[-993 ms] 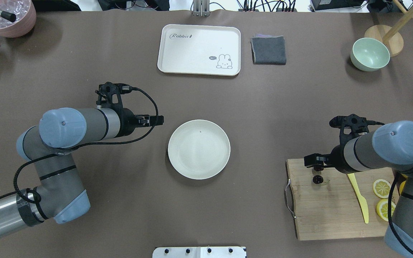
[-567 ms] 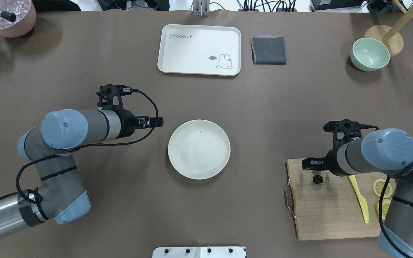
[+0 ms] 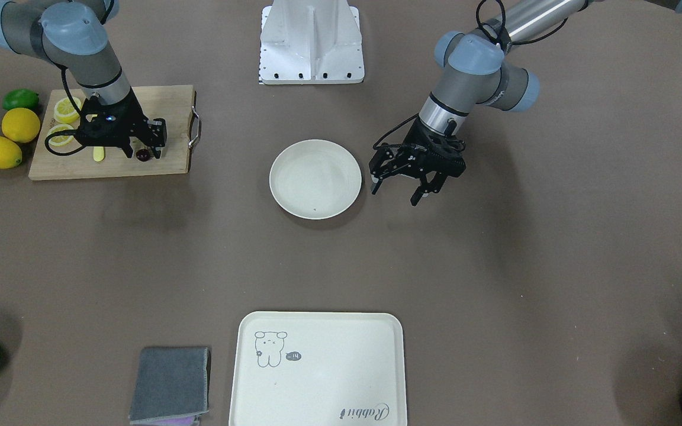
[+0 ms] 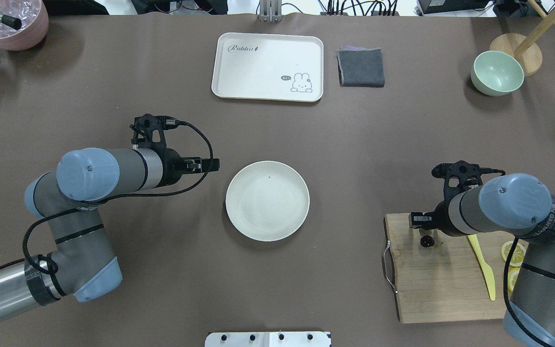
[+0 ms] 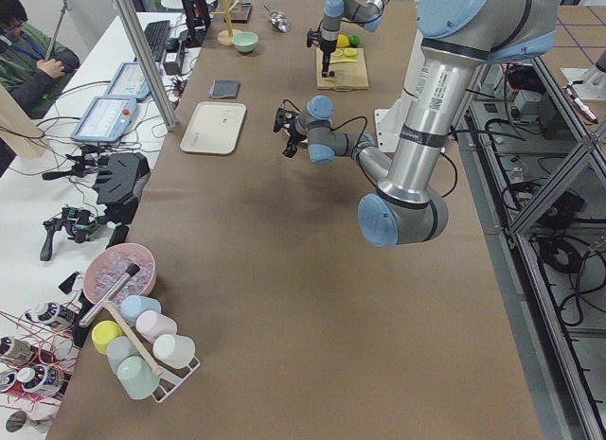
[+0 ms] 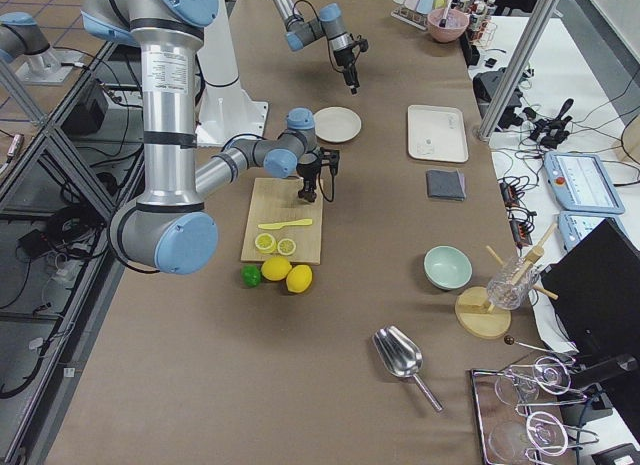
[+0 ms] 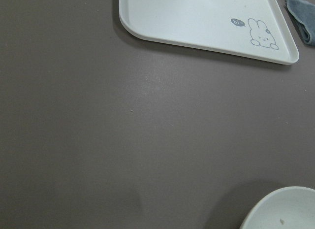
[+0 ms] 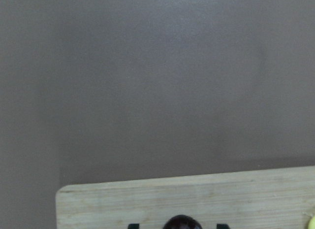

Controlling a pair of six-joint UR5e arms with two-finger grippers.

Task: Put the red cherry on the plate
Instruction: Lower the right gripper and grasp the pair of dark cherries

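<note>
The red cherry is a small, dark, glossy fruit on the wooden cutting board at the right; it also shows in the front view as the cherry. My right gripper stands open and low over it, one finger on each side. In the right wrist view the cherry sits between the two fingertips with gaps on both sides. The round cream plate lies bare at the table's centre. My left gripper hovers open just beside the plate, holding nothing.
On the board lie a yellow knife and lemon slices; whole lemons and a lime lie beside it. A rabbit tray, a grey cloth and a green bowl stand at the far side.
My right gripper has come down closer over the cherry. The left arm has barely shifted. The cherry and plate have stayed put.
</note>
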